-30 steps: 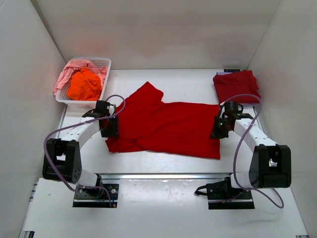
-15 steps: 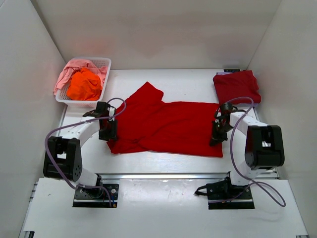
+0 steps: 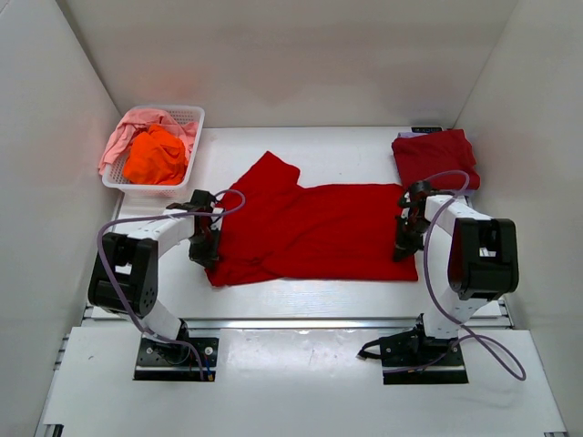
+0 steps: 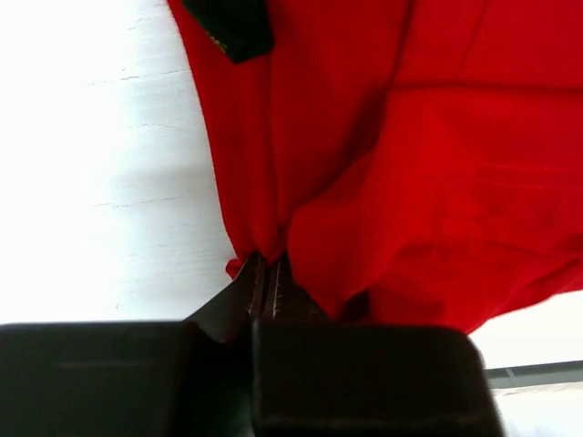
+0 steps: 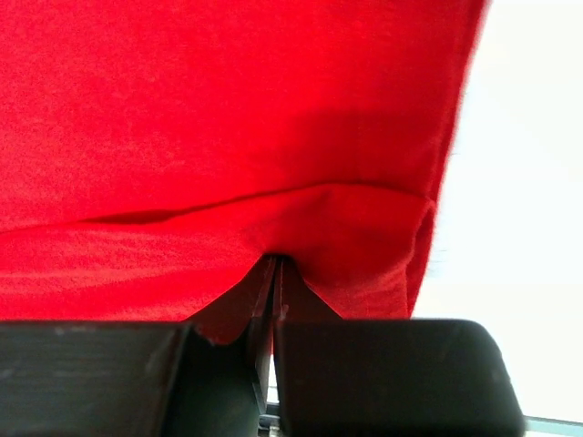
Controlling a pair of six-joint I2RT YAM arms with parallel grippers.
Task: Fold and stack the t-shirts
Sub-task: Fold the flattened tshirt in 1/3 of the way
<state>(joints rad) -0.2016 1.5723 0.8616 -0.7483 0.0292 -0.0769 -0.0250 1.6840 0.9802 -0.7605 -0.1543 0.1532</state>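
A bright red t-shirt [image 3: 314,232] lies spread across the middle of the table, one sleeve pointing to the back left. My left gripper [image 3: 208,250] is shut on the shirt's left edge; in the left wrist view the cloth [image 4: 383,164] bunches between the closed fingers [image 4: 265,284]. My right gripper [image 3: 404,244] is shut on the shirt's right edge; in the right wrist view the cloth [image 5: 237,137] puckers at the closed fingers [image 5: 274,273]. A folded dark red t-shirt [image 3: 434,157] lies at the back right.
A white basket [image 3: 182,118] at the back left holds an orange t-shirt [image 3: 155,155] and a pink t-shirt [image 3: 123,137]. White walls close in the table on three sides. A metal rail runs along the near table edge [image 3: 291,320].
Both grippers have moved to the right, dragging the shirt's side edges with them. The left side has bunched inward and the near hem now lies straighter.
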